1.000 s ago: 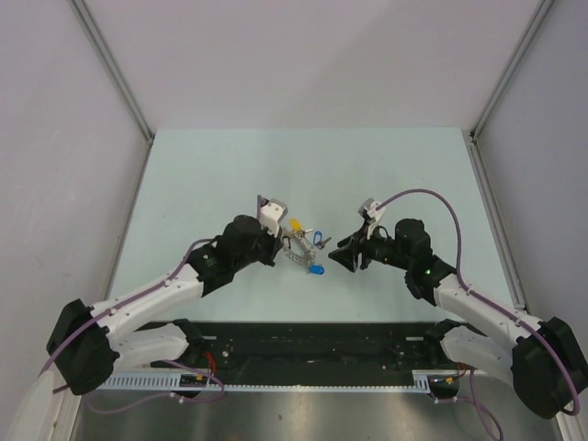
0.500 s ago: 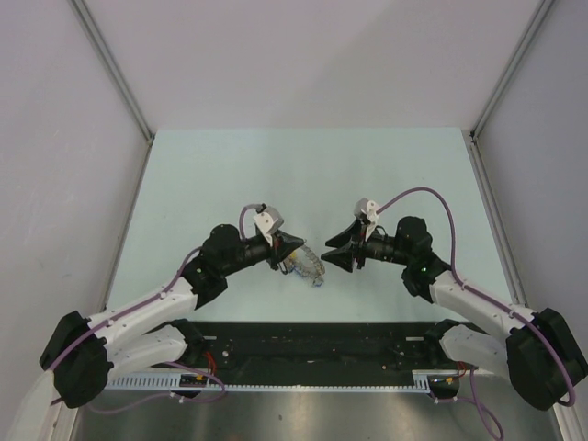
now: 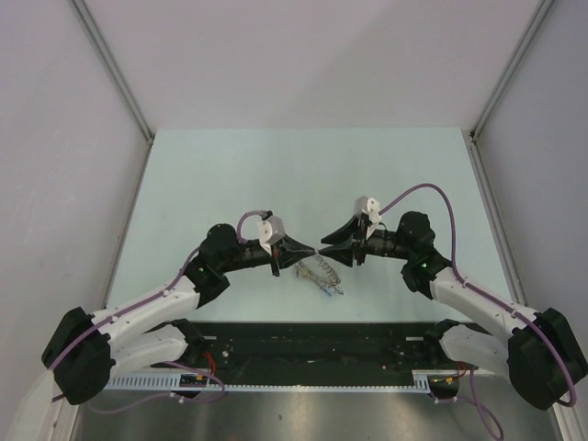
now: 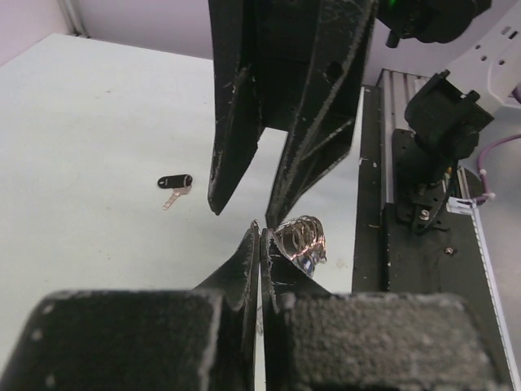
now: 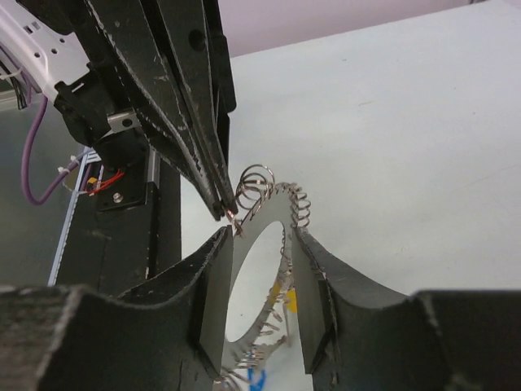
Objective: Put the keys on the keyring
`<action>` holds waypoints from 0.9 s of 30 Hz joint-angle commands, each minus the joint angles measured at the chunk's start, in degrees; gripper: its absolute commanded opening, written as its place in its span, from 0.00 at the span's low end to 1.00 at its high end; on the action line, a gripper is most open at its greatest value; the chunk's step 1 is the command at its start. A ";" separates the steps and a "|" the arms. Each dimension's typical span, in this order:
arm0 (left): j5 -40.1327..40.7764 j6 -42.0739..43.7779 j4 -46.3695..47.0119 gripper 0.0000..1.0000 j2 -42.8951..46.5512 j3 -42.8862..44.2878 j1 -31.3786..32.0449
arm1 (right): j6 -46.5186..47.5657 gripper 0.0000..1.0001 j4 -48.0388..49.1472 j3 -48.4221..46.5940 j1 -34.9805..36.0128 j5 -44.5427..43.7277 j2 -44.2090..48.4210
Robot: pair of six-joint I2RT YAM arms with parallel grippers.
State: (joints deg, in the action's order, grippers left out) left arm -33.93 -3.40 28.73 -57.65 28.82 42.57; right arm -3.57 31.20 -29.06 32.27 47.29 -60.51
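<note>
From the top, the keys (image 3: 323,278) are too small for us to tell apart. In the left wrist view, the left gripper (image 4: 260,231) hides most of the keyring (image 4: 299,239). In the right wrist view, the right gripper (image 5: 260,235) covers the keyring's sides, and the picture's bottom edge cuts it off.

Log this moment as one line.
left gripper: shut on keyring | right gripper: astride keyring, grip unclear | black key: on table

Left gripper (image 3: 309,250) and right gripper (image 3: 325,249) have converged tip to tip — keyring (image 3: 320,272) has shifted rightward, nearer the bases.
</note>
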 commanded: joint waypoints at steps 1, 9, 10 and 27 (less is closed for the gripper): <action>-4.21 0.68 5.72 0.00 -0.36 1.33 -0.29 | 1.38 0.38 2.46 -3.37 0.16 2.80 -1.01; -4.04 0.32 6.16 0.00 -0.01 1.33 -0.29 | 1.90 0.27 1.24 -4.08 0.95 6.15 -2.51; -3.86 0.32 6.16 0.00 0.17 1.24 -0.29 | 1.90 0.26 0.97 -4.08 1.04 6.32 -2.59; 0.53 2.69 -4.01 0.23 3.41 2.90 -0.29 | 7.08 0.00 -7.99 -7.06 1.83 5.45 -1.54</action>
State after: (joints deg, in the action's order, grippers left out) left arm -35.31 -3.18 29.39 -57.93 28.84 42.35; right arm -0.14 27.00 -32.40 33.45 53.43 -63.22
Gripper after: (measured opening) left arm 0.146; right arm 0.010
